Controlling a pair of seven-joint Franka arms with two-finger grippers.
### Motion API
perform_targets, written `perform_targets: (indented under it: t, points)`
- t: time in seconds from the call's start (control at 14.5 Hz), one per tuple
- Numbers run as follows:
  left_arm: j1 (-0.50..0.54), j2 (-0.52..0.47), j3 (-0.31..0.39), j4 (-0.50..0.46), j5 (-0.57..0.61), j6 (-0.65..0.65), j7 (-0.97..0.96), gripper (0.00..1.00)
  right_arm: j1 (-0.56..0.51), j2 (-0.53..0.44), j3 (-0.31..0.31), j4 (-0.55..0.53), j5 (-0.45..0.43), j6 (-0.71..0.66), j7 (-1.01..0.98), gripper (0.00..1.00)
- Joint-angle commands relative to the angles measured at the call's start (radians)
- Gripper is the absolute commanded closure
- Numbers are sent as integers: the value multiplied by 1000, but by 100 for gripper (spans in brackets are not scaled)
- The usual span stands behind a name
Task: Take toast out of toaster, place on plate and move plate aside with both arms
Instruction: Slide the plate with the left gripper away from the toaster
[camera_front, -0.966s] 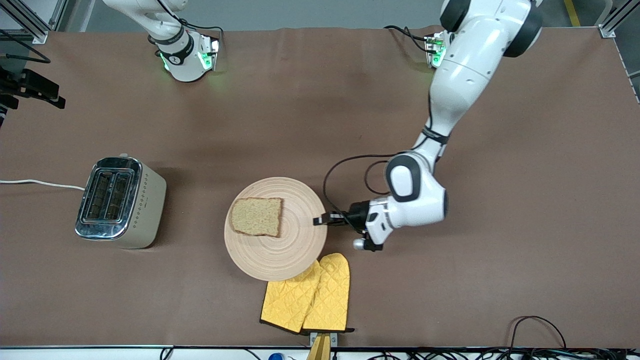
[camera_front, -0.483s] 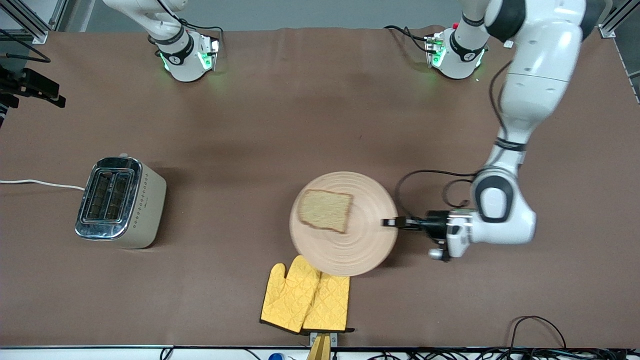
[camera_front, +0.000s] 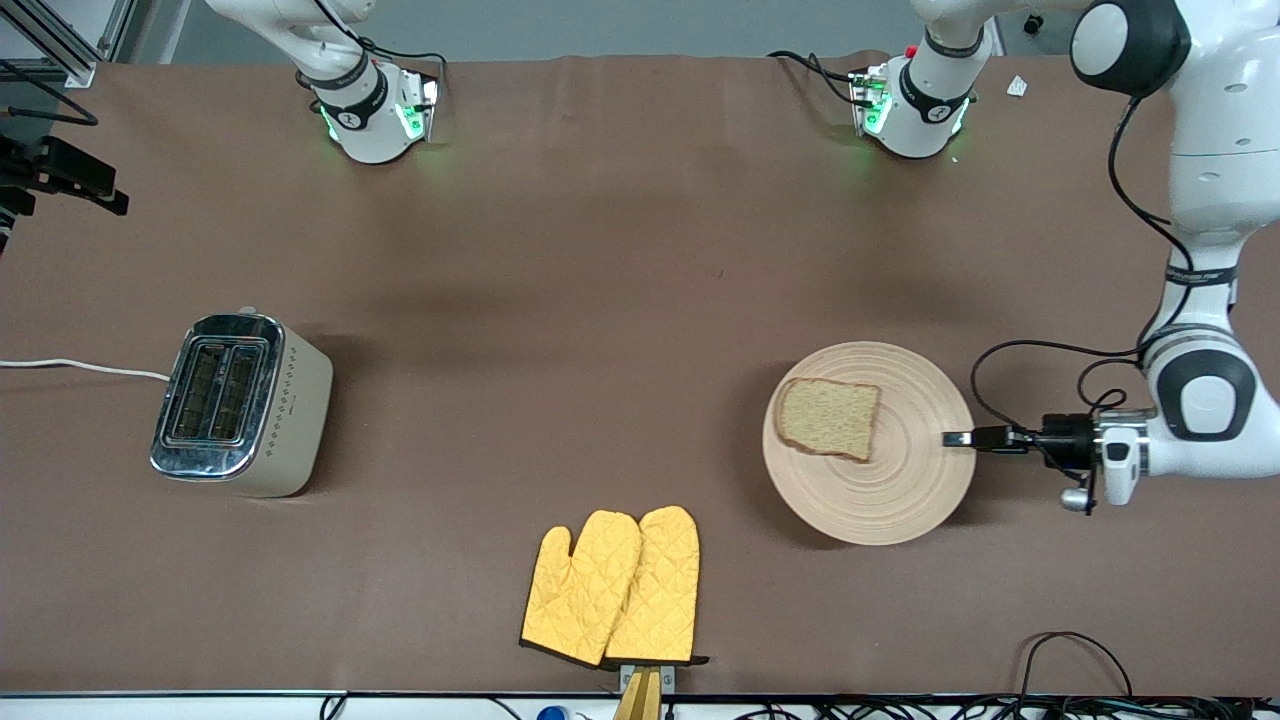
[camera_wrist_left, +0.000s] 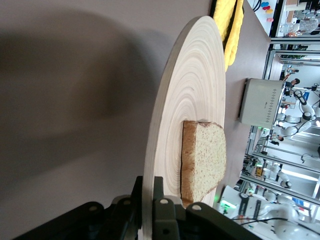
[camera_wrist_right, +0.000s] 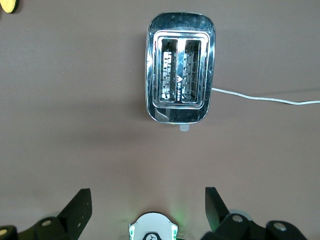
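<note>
The round wooden plate (camera_front: 900, 490) is at the left arm's end of the table, level and low over the brown cloth. The toast (camera_front: 828, 418) lies flat on it, off centre. My left gripper (camera_front: 958, 438) is shut on the plate's rim on the side toward the left arm's end. The left wrist view shows the jaws (camera_wrist_left: 148, 200) pinching the rim of the plate (camera_wrist_left: 195, 100), with the toast (camera_wrist_left: 207, 160) just past them. My right gripper (camera_wrist_right: 147, 207) is open and empty, high above the table near its own base; the front view shows only its dark fingers, at the left edge.
A silver two-slot toaster (camera_front: 240, 403) stands at the right arm's end, its slots empty (camera_wrist_right: 180, 74), with a white cord. Yellow oven mitts (camera_front: 620, 590) lie at the table's edge nearest the front camera. Cables lie along that edge.
My left gripper has carried the plate with the toast toward the left arm's end of the table, off the oven mitts. The right arm has not moved.
</note>
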Motion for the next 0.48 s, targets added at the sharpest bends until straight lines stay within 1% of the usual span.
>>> perform_targets:
  t: [0.0,0.21,0.28,0.41]
  points:
    - [57,-13,-15,-16,10,-26,86,98,-13,-1,9,11,-14,-12,1,0]
    - [128,22,-15,-19,25,-28,169,98,-13,-1,9,11,-17,-12,-1,0]
    - [145,49,-16,-19,25,-29,201,98,-13,-1,9,11,-17,-12,-1,0]
    - [163,71,-15,-22,24,-29,220,98,-13,-1,9,11,-17,-12,-1,0]
